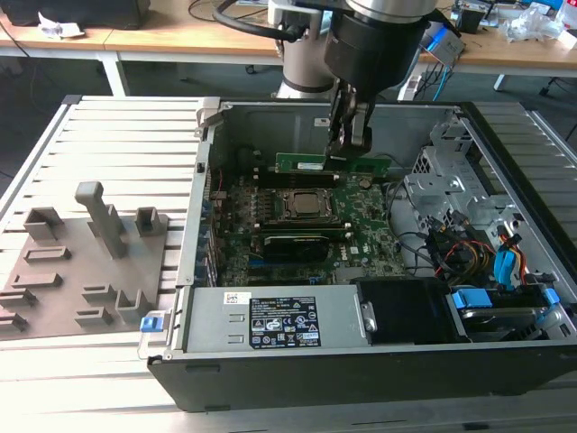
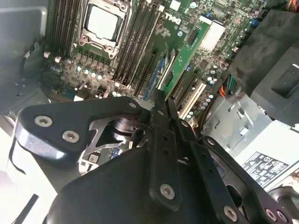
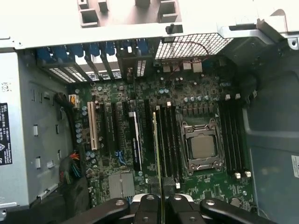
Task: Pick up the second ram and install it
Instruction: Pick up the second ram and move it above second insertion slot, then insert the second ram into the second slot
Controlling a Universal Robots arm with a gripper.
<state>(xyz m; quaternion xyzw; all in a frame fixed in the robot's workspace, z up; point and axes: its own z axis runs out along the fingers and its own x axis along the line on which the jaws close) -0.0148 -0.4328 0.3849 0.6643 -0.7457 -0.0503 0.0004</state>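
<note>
The gripper [image 1: 347, 149] is closed on the second ram [image 1: 306, 163], pinching its upper long edge near the middle, so the green stick hangs level with an end sticking out on either side of the jaws. It sits just past the processor socket [image 1: 306, 206], on the socket's far side in the exterior view and parallel to it. In the first wrist view the second ram [image 3: 157, 158] shows edge-on as a thin line running out from between the two black fingers [image 3: 147, 207]. There it lies over the bank of dark memory slots [image 3: 169, 140] just beside the processor socket [image 3: 202, 147]; whether it touches a slot cannot be told. A white sticker [image 1: 311, 163] lies on the stick's face. The grey power supply [image 1: 207, 320], on the socket's near side, carries a black-and-white label [image 1: 284, 327] of dense print, and white lettering [image 2: 173, 18] is printed on the motherboard [image 1: 370, 234] near the processor socket [image 2: 105, 21]. The open computer case [image 1: 191, 244] holds the motherboard, the power supply and a bundle of coloured cables [image 1: 451, 253]. A grey fixture [image 1: 90, 262] lies outside the case, well apart from the socket.
</note>
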